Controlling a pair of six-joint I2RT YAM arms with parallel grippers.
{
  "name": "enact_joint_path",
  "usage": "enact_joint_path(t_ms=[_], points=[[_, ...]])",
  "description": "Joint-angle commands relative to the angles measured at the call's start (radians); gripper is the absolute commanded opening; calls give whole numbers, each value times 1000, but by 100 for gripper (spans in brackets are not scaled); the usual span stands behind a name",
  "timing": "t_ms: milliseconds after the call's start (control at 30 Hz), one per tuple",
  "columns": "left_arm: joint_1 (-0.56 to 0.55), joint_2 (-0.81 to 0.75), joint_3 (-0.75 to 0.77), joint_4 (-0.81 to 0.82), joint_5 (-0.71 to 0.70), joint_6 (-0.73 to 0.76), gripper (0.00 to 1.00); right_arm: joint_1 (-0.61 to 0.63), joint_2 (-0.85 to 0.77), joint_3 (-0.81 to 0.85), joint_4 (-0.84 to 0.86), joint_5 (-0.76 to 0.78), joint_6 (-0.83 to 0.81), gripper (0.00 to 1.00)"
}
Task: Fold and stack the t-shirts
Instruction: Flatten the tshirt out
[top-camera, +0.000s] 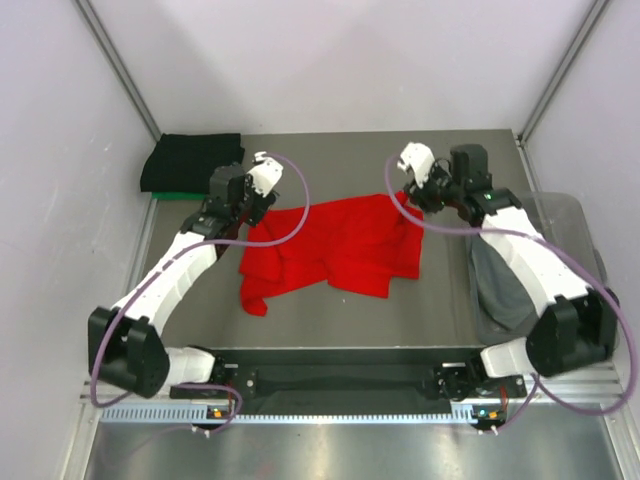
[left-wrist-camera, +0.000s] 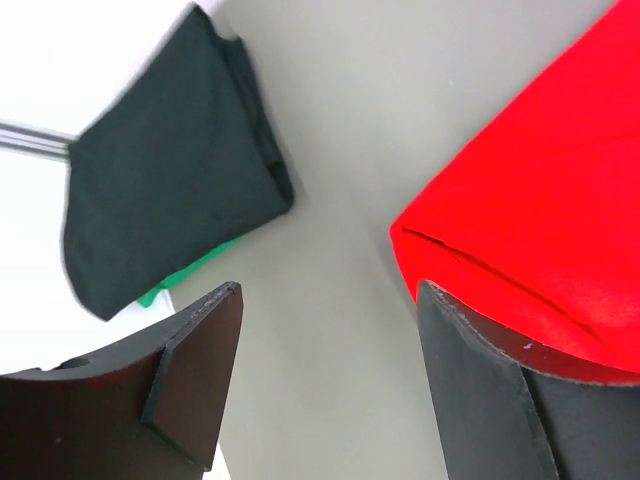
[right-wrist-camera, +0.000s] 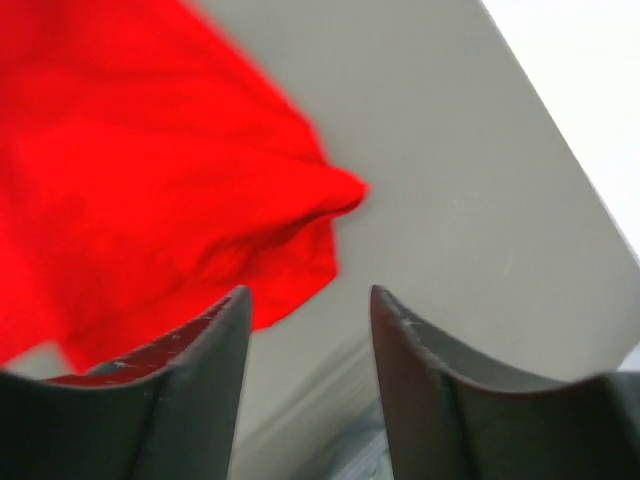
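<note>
Red t-shirt (top-camera: 330, 250): lies crumpled in the middle of the bench (top-camera: 340, 320).
Black t-shirt (top-camera: 190, 162): folded at the far left corner, on top of a green t-shirt (left-wrist-camera: 185, 275).
Grey t-shirt (top-camera: 497, 292): inside the clear bin (top-camera: 575, 215).
Left hand (left-wrist-camera: 330, 300): fingers apart, holding nothing, beside the red edge.
Right hand (right-wrist-camera: 310, 300): fingers apart, holding nothing.

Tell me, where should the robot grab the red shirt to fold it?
Probably by its two far corners, coming down from above. The red t-shirt lies crumpled but fairly flat; its far right corner pokes out in a point by the open right gripper, and its far left edge sits beside the open left gripper, so each can pinch its own side.
</note>
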Motion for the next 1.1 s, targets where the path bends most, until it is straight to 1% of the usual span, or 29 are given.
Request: enact_joint_path(t_ms=[0,33,67,133,167,200,233,267,300,400,600,833,933,1067], points=[[-1,-105,22,-26,10,-59,75,38,-117,-88,-135,-207,-190,48],[-1,-132,1,-69,21,-52,74,55,-115,-110,-198,-212,-243,45],[-1,-143,-10,-86,31,-45,74,75,-109,-133,-221,-206,-268,41],[-1,-172,-46,-127,54,-54,74,142,-86,-211,-240,-171,-329,42],[-1,-178,-55,-139,59,-59,74,168,-86,-245,-226,-151,-347,48],[-1,-184,-70,-146,59,-68,74,222,-88,-321,-205,-106,-368,49],[-1,-192,-78,-153,53,-91,73,248,-100,-357,-145,-85,-386,48],[-1,-197,-82,-156,50,-102,73,272,-102,-383,-122,-68,-388,47],[2,-200,-89,-159,51,-111,73,314,-99,-401,-105,-46,-388,45],[18,-214,-109,-175,93,-136,73,366,-53,-418,-97,-29,-403,43],[40,-232,-142,-172,102,-139,73,385,15,-431,-39,-17,-430,40],[45,-223,-158,-164,96,-144,73,412,69,-389,-111,-63,-437,39],[45,-227,-164,-156,96,-148,73,423,63,-380,-151,-71,-443,38],[45,-229,-168,-152,99,-154,73,432,40,-383,-160,-71,-442,39]])
